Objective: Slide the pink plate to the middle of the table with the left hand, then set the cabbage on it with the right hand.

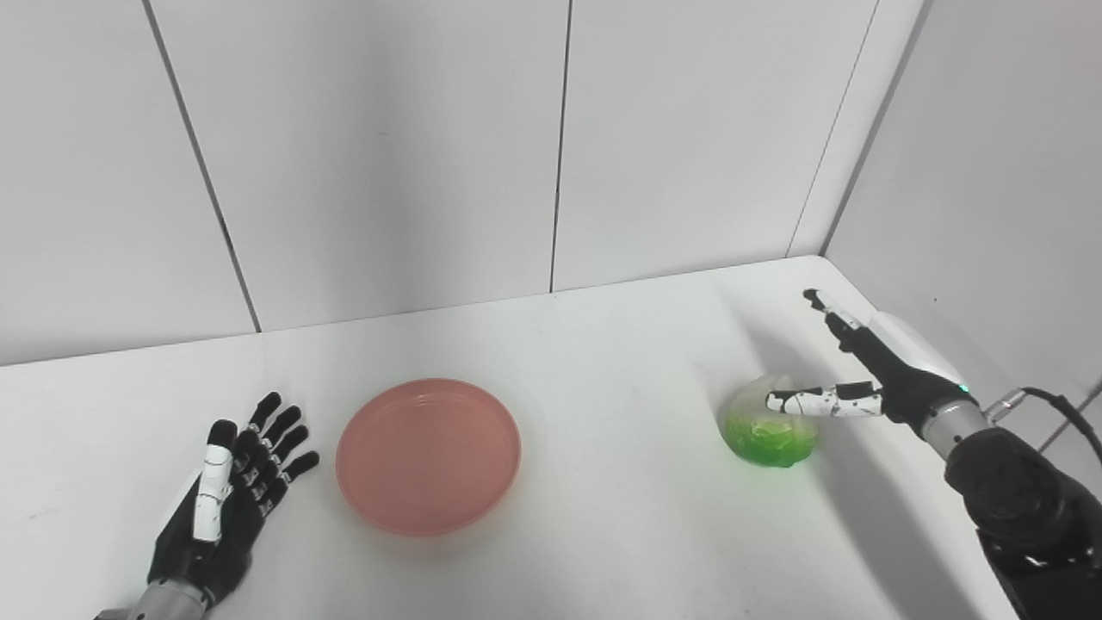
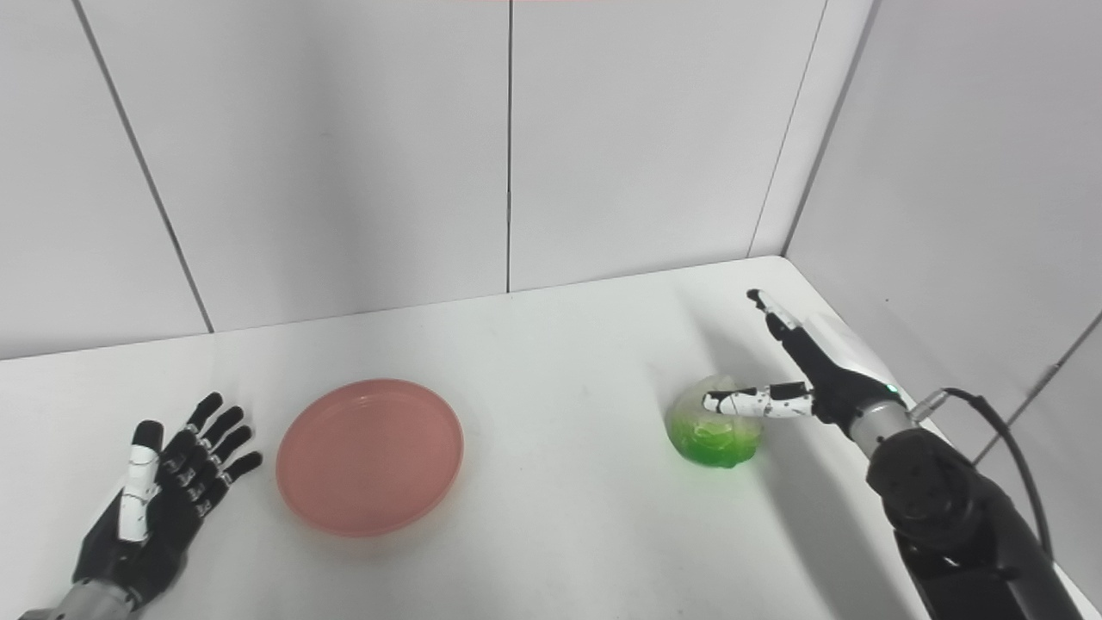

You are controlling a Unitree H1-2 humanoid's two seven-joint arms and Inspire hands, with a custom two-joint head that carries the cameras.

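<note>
The pink plate (image 1: 428, 455) lies flat on the white table (image 1: 603, 362), left of the middle. My left hand (image 1: 231, 495) is open, palm up, just left of the plate and not touching it. The green cabbage (image 1: 766, 430) sits on the table at the right. My right hand (image 1: 869, 370) is open beside and above the cabbage, its thumb stretched over the top of it and its fingers pointing away toward the back wall. It does not hold the cabbage.
Grey wall panels close off the back and the right side of the table. The table's back right corner (image 1: 814, 258) lies just behind my right hand. A black cable (image 1: 1059, 413) runs off the right forearm.
</note>
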